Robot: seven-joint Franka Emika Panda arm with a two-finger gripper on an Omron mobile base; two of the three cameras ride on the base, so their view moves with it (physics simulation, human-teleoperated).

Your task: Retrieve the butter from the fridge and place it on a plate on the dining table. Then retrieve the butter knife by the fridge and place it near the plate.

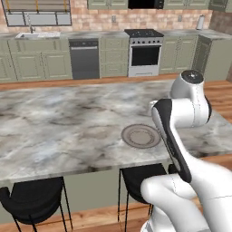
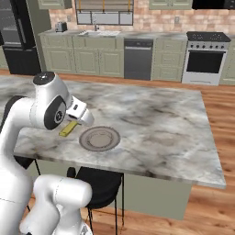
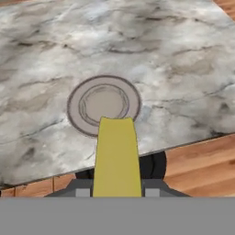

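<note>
The butter's [image 3: 116, 156] near end was hidden between the claw's [image 3: 116, 193] jaws; its far tip covered the plate's [image 3: 78, 98] nearest rim.

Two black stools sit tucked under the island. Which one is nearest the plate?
The right-hand stool in the left base view, almost directly below the plate; the other stool sits far left under the island's edge.

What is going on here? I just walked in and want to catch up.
The robot arm's gripper holds the butter above the dining table, beside the plate. In the hand view the yellow stick points toward the plate, which has nothing on it yet. The fridge stands shut in the far corner.
</note>
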